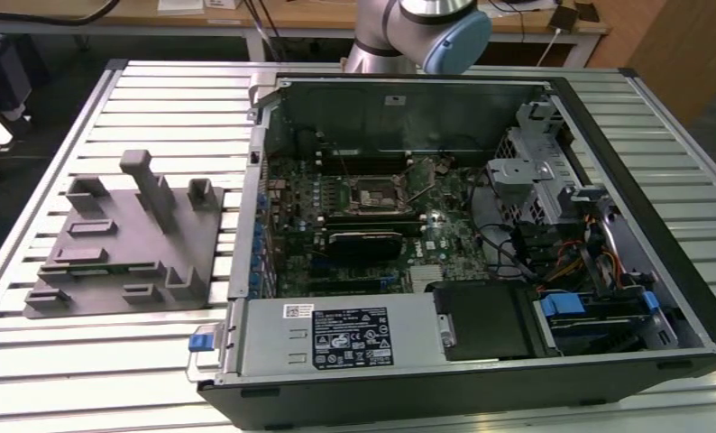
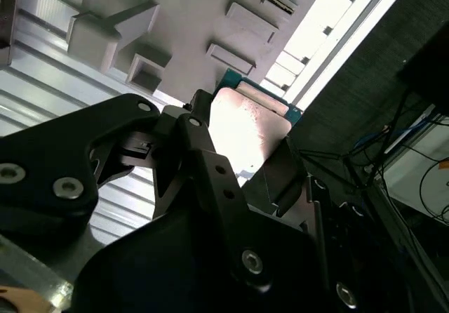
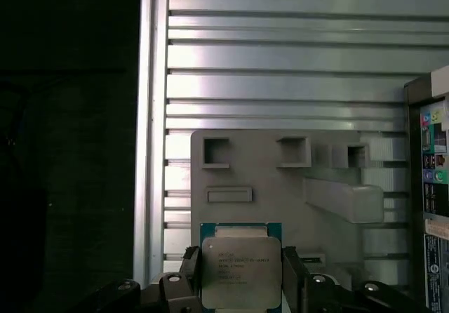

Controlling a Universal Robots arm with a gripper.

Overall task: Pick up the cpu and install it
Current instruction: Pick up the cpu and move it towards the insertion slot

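First wrist view had the cpu [image 3: 242, 271] sitting square in the gripper [image 3: 242, 279], pale lid facing the camera, with 2 fingers [image 3: 188, 271] pressed against opposite edges. So, clamped on the chip. Second wrist view agreed: cpu [image 2: 245, 123] pinched in the gripper [image 2: 238, 144], gray tray [image 2: 189, 11] well behind it. My read was that it hung up off the tray, resting on nothing.

For a carry like this, imo the trick was keeping the chip flat and the squeeze on the rim only, no twisting, since a tilted chip wouldn't line up with a socket. The grip looked centred, which helped.

Around it: in the exterior view the tray [image 1: 105, 262] lay on the slatted table [image 1: 166, 99] beside the open case [image 1: 454, 388], and the socket [image 1: 374, 192] sat mid-motherboard [image 1: 443, 234], deep inside. Stuff in the way, as I judged it: the case walls, the drive cage [image 1: 527, 180] and cables [image 1: 563, 266] toward the exterior view's right, and the power supply [image 1: 334, 338] along the near edge. Couldn't tell if the socket's frame was open. The arm [image 1: 418, 27] rose at the table's far edge.
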